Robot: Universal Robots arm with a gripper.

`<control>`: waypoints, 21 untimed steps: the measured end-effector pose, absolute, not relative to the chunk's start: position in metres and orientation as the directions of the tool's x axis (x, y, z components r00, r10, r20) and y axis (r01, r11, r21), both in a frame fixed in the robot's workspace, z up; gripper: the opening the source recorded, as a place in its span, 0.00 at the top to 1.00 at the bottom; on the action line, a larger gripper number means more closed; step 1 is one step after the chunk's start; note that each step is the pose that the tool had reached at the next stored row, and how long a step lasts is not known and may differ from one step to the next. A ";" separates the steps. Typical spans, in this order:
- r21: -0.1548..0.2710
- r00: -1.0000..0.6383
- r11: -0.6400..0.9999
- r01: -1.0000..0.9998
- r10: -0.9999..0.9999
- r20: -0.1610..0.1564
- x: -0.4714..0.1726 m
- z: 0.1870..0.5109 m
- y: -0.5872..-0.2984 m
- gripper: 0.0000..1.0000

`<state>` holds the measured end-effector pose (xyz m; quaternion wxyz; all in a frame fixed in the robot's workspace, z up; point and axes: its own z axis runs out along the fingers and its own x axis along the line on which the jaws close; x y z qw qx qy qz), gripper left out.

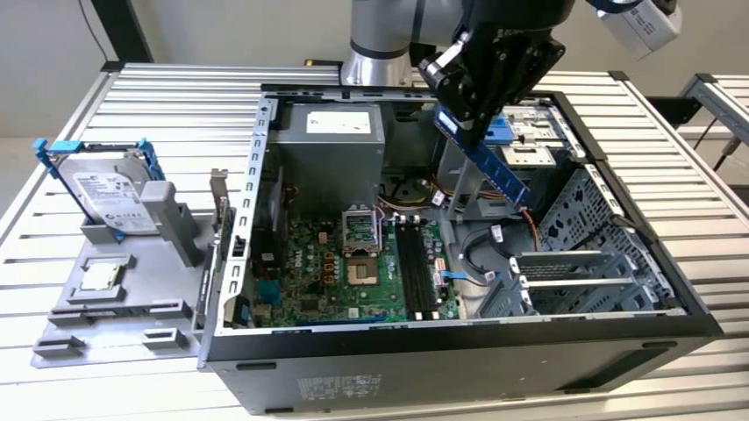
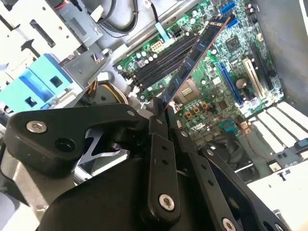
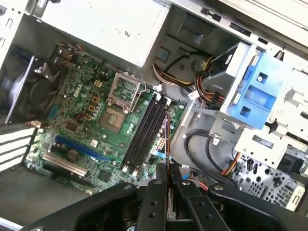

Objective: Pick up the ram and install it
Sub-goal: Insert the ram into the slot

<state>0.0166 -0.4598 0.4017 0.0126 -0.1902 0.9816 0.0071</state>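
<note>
- So, your open case (image 1: pixel 468 351) on the surface (image 1: pixel 164 96): pickup's done, install isn't.
- On the motherboard (image 1: pixel 351 281) the slots (image 1: pixel 416 263) look unfilled, far as I can tell.
- Your tool (image 1: pixel 471 123) hangs over the case, clamped nearly shut on one end of the ram (image 1: pixel 497 171).
- That ram sits tilted in the air above the slots, clear of them.
</note>
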 end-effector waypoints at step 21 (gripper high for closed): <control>0.009 -0.991 0.991 -0.135 -0.134 -0.028 0.017 0.401 -0.460 1.00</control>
